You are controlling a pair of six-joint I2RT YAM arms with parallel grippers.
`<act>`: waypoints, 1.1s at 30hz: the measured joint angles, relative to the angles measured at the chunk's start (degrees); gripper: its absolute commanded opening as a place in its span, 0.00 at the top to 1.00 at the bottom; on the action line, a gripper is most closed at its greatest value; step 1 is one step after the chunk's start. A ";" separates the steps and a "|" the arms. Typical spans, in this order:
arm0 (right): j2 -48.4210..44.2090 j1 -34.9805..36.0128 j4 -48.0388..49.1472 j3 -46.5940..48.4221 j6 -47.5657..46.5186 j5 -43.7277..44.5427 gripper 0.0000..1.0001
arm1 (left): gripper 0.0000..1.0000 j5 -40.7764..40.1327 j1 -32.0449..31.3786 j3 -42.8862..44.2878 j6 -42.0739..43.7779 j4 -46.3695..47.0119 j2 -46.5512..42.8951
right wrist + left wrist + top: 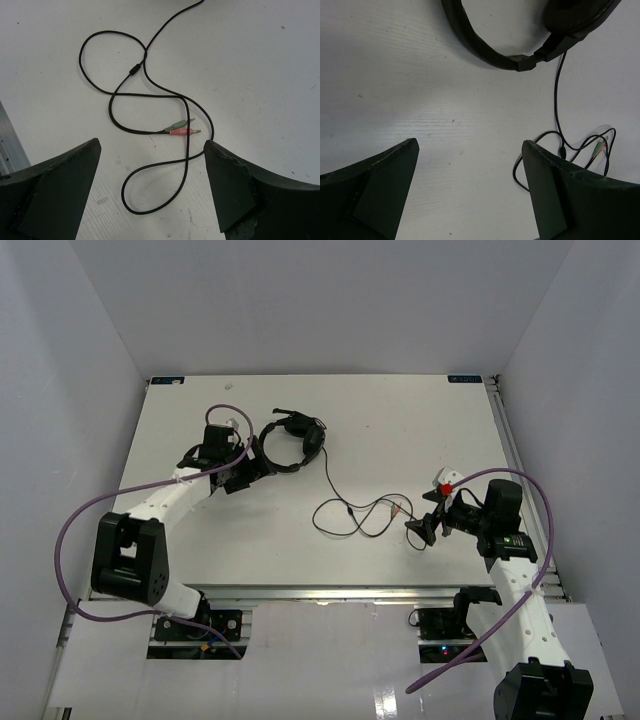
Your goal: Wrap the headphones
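The black headphones (293,445) lie flat on the white table (400,420), left of centre. Their thin cord (330,480) runs down into loose loops (350,518) that end in a green and a pink plug (400,508). My left gripper (250,472) hovers open just left of the headband (485,50), with only bare table between its fingers (380,185). An earcup (575,17) shows at the top right of the left wrist view. My right gripper (152,142) stands open over the cord loops (150,200), touching nothing. The plugs (180,131) lie just beyond its fingertips.
Thick purple robot cables (75,530) arc beside both arms, the right one (545,530) near the table's right side. White walls close in the table on three sides. A metal rail (505,440) runs along the right edge, and another one (7,145) shows in the right wrist view.
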 measured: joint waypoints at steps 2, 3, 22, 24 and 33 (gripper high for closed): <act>0.00 0.00 0.00 0.00 0.00 -0.09 0.10 | 0.07 -1.53 -0.78 2.59 -0.31 -0.19 2.78; -0.01 0.00 0.00 0.00 0.00 -0.14 0.10 | 0.09 -2.39 -1.06 4.01 -0.51 -0.36 4.23; -0.34 0.00 -0.02 0.00 -0.04 -0.67 0.10 | 0.41 -14.41 -1.69 23.04 -3.37 -3.83 27.37; -0.34 0.00 -0.02 0.00 -0.04 -0.67 0.10 | 0.41 -14.99 -1.72 24.36 -3.27 -3.99 28.59; -0.23 0.00 -0.02 0.00 -0.04 -0.69 0.10 | 0.51 -18.23 -2.60 30.14 -1.10 -6.18 33.53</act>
